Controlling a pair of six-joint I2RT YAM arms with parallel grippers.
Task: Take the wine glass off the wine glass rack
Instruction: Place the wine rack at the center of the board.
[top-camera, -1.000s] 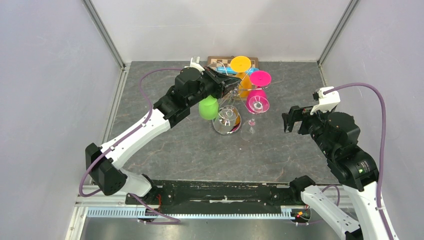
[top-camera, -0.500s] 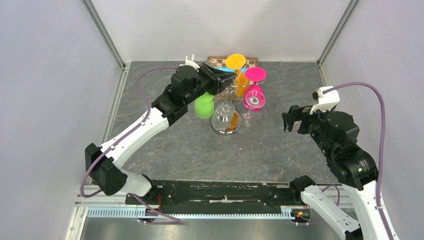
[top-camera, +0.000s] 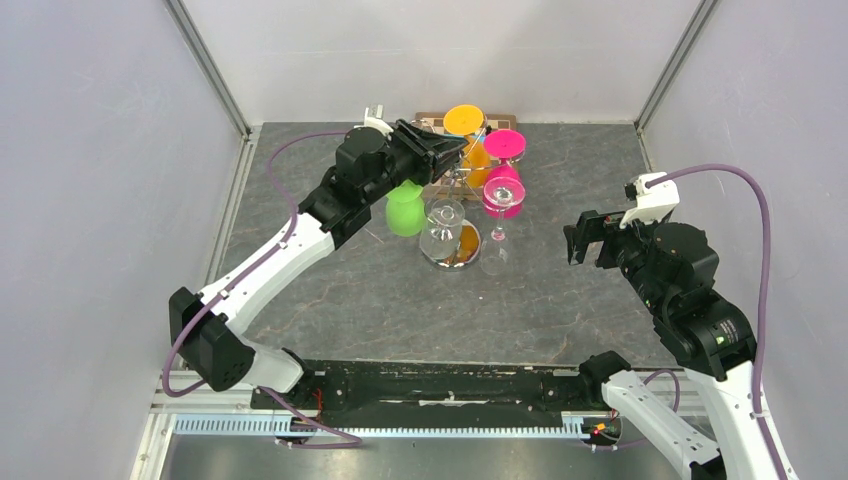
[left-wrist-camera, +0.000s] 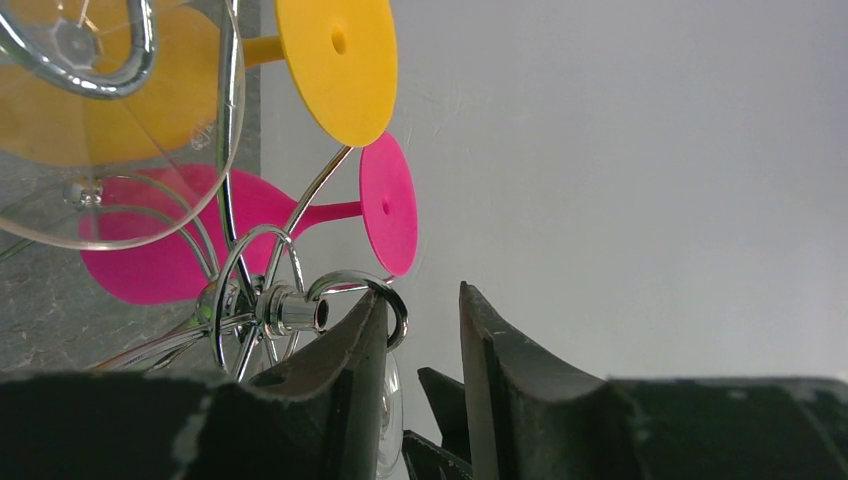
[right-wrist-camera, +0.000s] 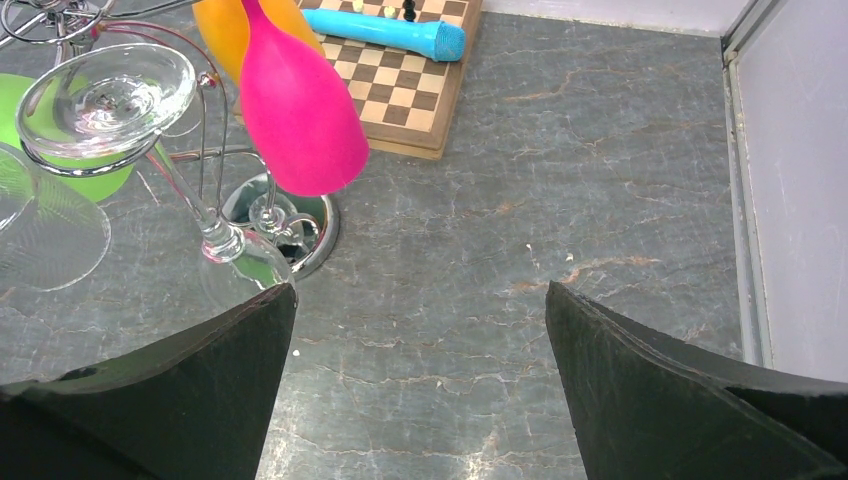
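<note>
**Left hand loosened at the rack top, and no glass came off.**
Your right hand (top-camera: 580, 240) waited at right centre, spread wide and empty. Mid-frame, the wine glass rack (top-camera: 462, 243) had shifted its top up-left, and each wine glass (right-wrist-camera: 105, 100) still hung there. Beyond it, your left hand (left-wrist-camera: 420, 300) had released, its fingers parted at the rack's top ring.

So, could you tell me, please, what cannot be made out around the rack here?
Top external: whether the left gripper touches the wine glass rack; its own body covers the contact.
Left wrist: the rack's base, hidden behind the fingers.
Right wrist: the rack's top, cut off by the upper edge.
</note>
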